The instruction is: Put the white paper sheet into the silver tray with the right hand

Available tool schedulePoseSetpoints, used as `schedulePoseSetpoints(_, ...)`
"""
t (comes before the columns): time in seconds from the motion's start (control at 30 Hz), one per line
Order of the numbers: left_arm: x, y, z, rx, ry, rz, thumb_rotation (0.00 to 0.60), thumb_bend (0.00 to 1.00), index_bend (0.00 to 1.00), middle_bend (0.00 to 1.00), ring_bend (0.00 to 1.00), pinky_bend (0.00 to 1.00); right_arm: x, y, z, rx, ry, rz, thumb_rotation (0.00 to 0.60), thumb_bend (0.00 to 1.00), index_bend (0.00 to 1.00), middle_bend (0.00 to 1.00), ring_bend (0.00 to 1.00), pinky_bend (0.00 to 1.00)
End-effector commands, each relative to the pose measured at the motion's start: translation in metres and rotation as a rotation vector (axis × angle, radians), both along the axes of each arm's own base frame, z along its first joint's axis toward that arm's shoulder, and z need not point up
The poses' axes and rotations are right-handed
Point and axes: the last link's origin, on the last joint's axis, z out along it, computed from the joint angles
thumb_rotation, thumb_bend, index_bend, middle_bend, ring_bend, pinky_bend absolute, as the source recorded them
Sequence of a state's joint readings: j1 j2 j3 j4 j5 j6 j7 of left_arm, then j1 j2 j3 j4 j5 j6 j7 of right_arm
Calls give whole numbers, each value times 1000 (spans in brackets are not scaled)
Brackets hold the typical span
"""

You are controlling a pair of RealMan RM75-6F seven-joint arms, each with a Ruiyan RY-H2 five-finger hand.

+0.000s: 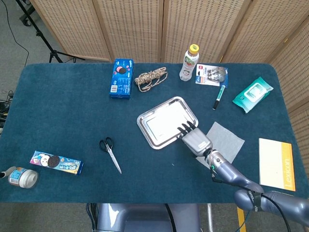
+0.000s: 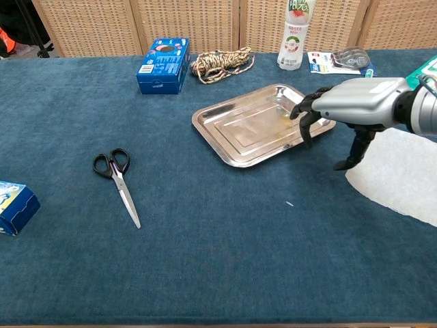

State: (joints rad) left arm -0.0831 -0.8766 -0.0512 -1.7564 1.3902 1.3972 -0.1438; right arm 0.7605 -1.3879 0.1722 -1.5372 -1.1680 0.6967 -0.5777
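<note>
While right hand [image 2: 345, 109] hovers empty, fingers spread, over silver tray [image 2: 225, 147] edge, white paper sheet [image 2: 403, 174] lies just behind it; judged best: back up, pinch sheet's near edge.

Setting: a robot-recording room or lab, arranged rather than lived in. Evidence as follows. One table [image 1: 58, 111] covered edge to edge in dark blue felt-like cloth. Behind it stood folding screens [image 1: 135, 29] of perforated tan panels, closing off the background. A black stand's legs [image 1: 41, 36] and a loose cable [image 1: 12, 38] rested on grey carpet at the far left corner. The tabletop carried an unrelated assortment set well apart: blue biscuit box [image 1: 121, 78], coil of rope [image 1: 150, 79], drink bottle [image 1: 189, 63], scissors [image 1: 110, 153], wet-wipes pack [image 1: 252, 94], silver tray [image 1: 145, 126], yellow-edged book [image 1: 276, 163].
</note>
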Motion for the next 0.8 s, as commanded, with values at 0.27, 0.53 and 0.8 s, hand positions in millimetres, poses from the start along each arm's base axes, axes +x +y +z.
schedulePoseSetpoints(0.27, -1, 0, 2, -1, -15, 2, 600, 0, 0, 0, 0, 0, -5, -2, -10, -14, 129, 0, 600, 260, 407, 77, 0, 24)
schedulePoseSetpoints(0.53, -1, 0, 2, -8, -14, 1, 600, 0, 0, 0, 0, 0, -4, 2, -4, -29, 183, 26, 600, 260, 407, 67, 0, 24)
schedulePoseSetpoints(0.8, 0, 0, 1, -13, -13, 2, 600, 0, 0, 0, 0, 0, -3, 8, 2, -24, 200, 37, 600, 311, 423, 67, 0, 24)
